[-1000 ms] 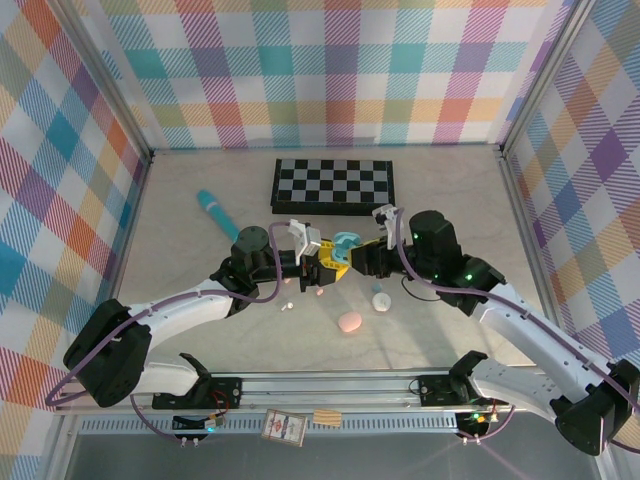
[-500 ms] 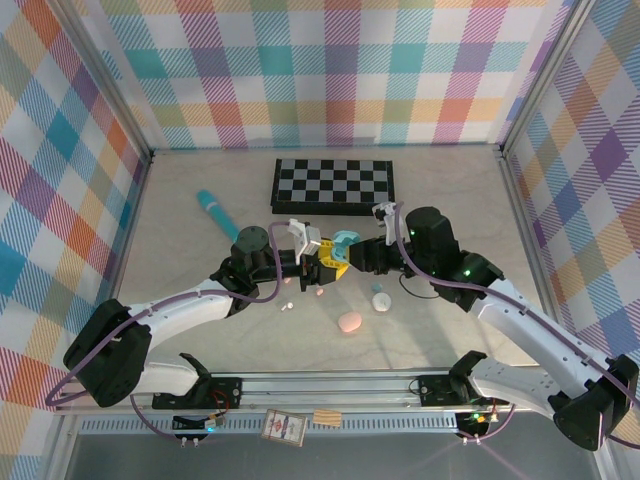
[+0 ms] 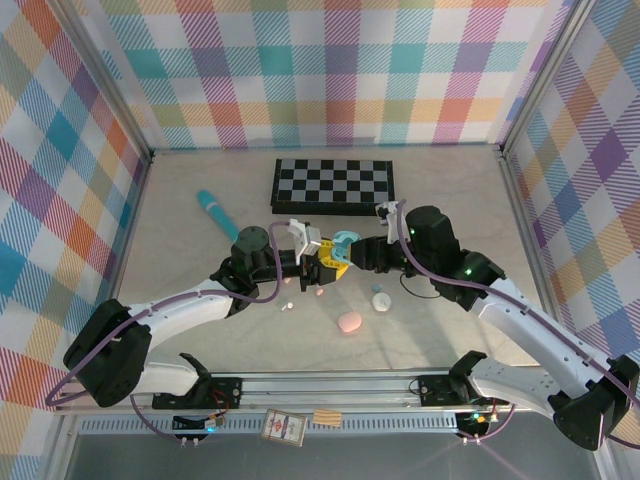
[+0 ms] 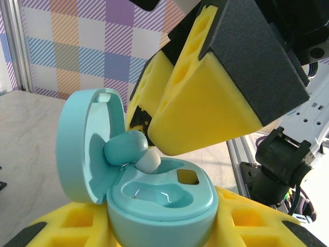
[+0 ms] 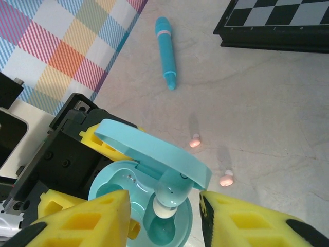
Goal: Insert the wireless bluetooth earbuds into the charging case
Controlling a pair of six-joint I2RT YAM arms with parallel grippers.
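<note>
Where the bench point(image 3: 300, 345) runs nearest the arm bases, lower centre of the top view, a closed pink case point(image 3: 349, 322) lies alone. Just above and right of it sits a pale case point(image 3: 380, 299). Left of these, small loose buds lie on the bare surface. The right wrist view gives two pink buds point(image 5: 226, 180) right of centre, apart from each other.

At mid-frame in the top view the two arms meet. The left tool point(image 3: 322, 268) pinches the teal charging case point(image 4: 159, 203) by its base, a yellow pad on either side, with the lid point(image 4: 82, 144) standing open. The right tool point(image 5: 164, 206) hangs over the open case, pads spread a little. Between them a teal earbud point(image 4: 126, 146), white tip down, sits at the rear well under the lid. In the right wrist view a gap shows on both sides of it (the pads look clear of the bud, though the left wrist view puts a pad tip very close).

Farther back, a teal pen point(image 3: 212, 210) lies diagonally at upper left. A chessboard point(image 3: 333, 184) lies flat at upper centre, near the back wall.
</note>
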